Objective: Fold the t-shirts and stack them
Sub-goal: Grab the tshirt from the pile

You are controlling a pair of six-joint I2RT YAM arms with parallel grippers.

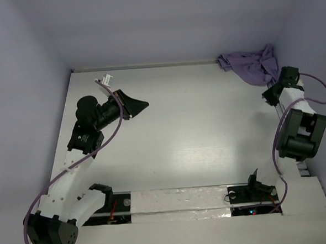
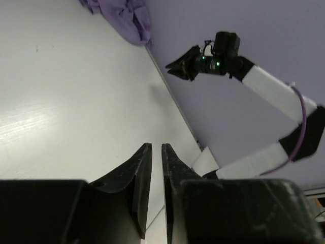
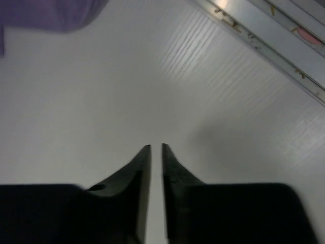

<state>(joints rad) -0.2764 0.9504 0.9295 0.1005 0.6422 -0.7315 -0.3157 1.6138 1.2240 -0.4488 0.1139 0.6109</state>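
No text, number or brand can be read in any of the views. A small pale marking on the black joint housing (image 1: pixel 85 140) of the left arm, at the left of the surface, is too small to make out.

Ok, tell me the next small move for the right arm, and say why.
Probably open the jaws of the right arm and ease them toward the t-shirt. The shirt lies crumpled in the far right corner of the table, not yet spread or folded. That arm is the nearer one, and its jaws stand almost shut and empty over bare table beside the cloth.
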